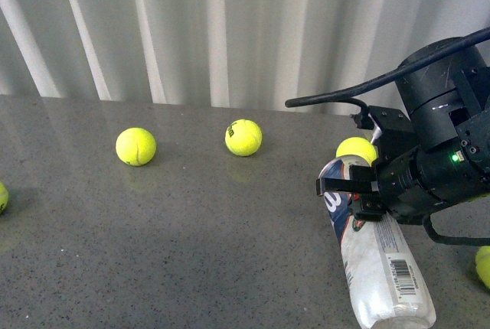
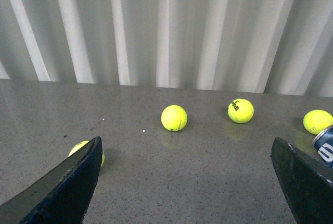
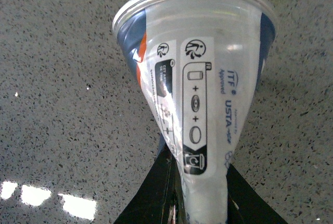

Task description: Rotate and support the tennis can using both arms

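R arm (image 1: 442, 107) sat mid-right of frame, R claw (image 1: 346, 185) clenched on can (image 1: 380, 268); only L wrist view showed L claw (image 2: 190, 185), spread wide.

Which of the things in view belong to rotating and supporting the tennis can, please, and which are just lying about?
Part of the job:
- tennis can
- right gripper, shut on the can near its open end
- left gripper, open and holding nothing

Just lying about:
- five tennis balls, loose on the table
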`<state>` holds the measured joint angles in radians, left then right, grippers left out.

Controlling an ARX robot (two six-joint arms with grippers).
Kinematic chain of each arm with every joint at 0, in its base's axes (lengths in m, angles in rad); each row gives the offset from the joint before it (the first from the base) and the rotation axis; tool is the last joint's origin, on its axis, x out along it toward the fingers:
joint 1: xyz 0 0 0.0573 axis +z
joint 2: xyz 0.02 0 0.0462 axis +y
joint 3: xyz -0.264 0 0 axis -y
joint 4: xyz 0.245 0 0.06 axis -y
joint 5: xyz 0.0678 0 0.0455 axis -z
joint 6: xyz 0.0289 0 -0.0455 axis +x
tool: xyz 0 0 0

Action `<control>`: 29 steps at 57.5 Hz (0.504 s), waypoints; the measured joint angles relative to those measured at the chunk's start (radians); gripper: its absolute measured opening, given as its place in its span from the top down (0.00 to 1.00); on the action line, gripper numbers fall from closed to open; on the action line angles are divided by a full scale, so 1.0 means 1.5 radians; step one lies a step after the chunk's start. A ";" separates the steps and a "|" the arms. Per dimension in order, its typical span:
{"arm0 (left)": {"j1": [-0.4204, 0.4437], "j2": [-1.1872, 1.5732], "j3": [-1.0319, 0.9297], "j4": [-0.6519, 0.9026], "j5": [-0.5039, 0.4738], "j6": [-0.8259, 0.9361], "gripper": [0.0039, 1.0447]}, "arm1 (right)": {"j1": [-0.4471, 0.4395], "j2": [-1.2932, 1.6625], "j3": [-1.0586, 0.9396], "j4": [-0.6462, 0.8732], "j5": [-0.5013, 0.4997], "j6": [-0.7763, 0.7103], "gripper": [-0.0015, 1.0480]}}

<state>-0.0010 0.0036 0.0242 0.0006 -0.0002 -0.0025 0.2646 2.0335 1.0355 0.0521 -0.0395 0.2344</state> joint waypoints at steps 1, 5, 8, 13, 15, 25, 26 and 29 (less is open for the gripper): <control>0.000 0.000 0.000 0.000 0.000 0.000 0.06 | 0.001 -0.005 -0.003 0.004 0.003 -0.004 0.89; 0.000 0.000 0.000 0.000 0.000 0.000 0.06 | 0.008 -0.022 -0.011 0.018 0.017 -0.019 0.89; 0.000 0.000 0.000 0.000 0.000 0.000 0.06 | 0.013 -0.037 -0.018 0.029 0.030 -0.035 0.89; 0.000 0.000 0.000 0.000 0.000 0.000 0.06 | 0.027 -0.071 -0.036 0.052 0.064 -0.090 0.89; 0.000 0.000 0.000 0.000 0.000 0.000 0.06 | 0.034 -0.084 -0.044 0.065 0.085 -0.118 0.89; 0.000 0.000 0.000 0.000 0.000 0.000 0.06 | 0.063 -0.134 -0.105 0.196 0.180 -0.307 0.89; 0.000 0.000 0.000 0.000 0.000 0.000 0.06 | 0.066 -0.137 -0.114 0.220 0.182 -0.339 0.89; 0.000 0.000 0.000 0.000 0.000 0.000 0.06 | 0.073 -0.143 -0.140 0.287 0.193 -0.418 0.89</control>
<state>-0.0010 0.0036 0.0242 0.0006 -0.0002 -0.0025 0.3748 1.8191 0.8261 0.4831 0.2504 -0.3931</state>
